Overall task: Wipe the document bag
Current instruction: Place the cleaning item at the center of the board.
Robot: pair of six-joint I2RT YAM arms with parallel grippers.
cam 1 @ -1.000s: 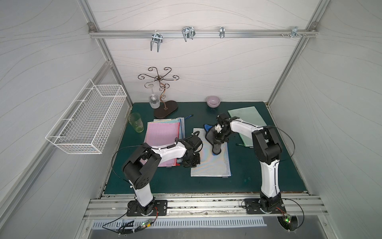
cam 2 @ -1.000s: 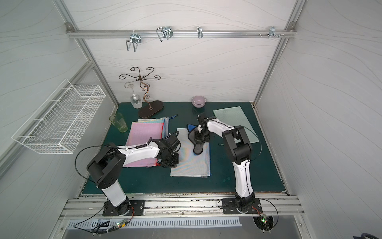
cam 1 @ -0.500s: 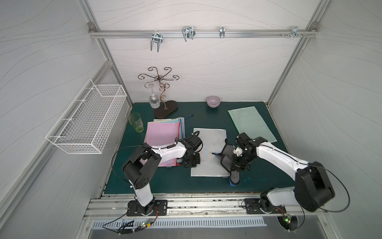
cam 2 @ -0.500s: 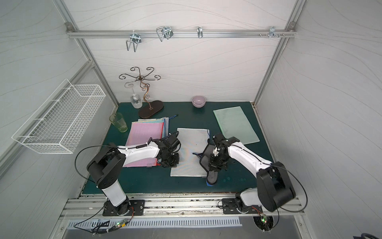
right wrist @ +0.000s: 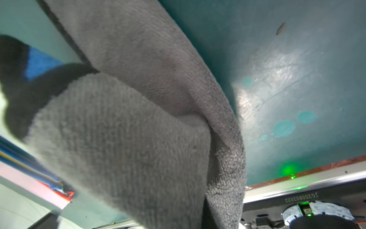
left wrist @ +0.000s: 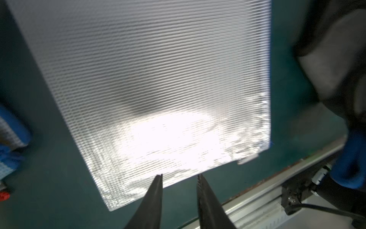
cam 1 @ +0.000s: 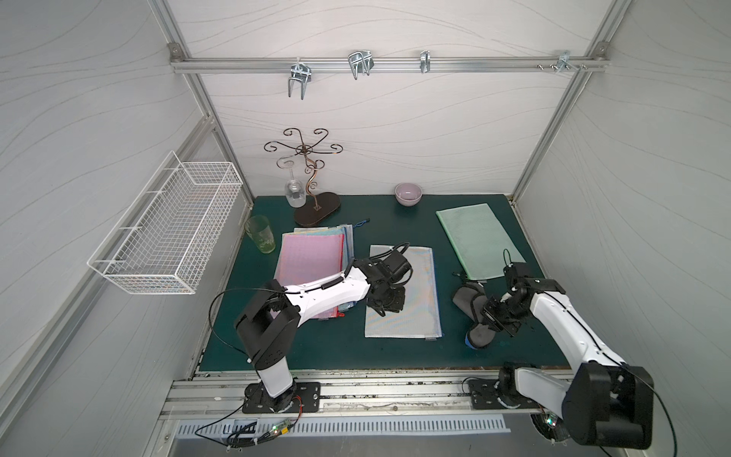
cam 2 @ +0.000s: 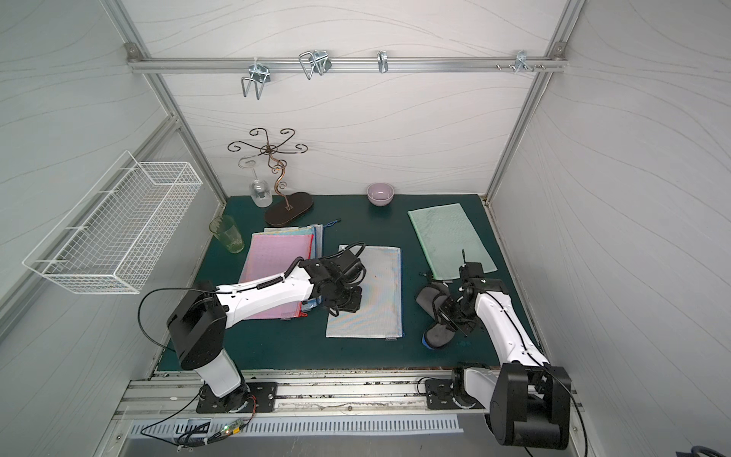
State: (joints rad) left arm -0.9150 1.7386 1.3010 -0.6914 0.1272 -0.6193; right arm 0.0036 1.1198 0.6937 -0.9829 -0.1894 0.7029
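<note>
document bag (cam 1: 415, 300) flat on green mat (cam 1: 316, 348), grey cloth (cam 1: 466, 304) nearby

Even bright light, blown-out glare on document bag (left wrist: 150, 83), soft shadows, cloth (left wrist: 328, 51) blurred at wrist-view edge.

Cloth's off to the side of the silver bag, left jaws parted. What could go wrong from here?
1. The left gripper is over the silver bag with jaws parted, gripping nothing; a wipe could slide the bag toward the pink stack.
2. The grey cloth is bunched in the shut right gripper, so it may wipe unevenly or slip out.
</note>
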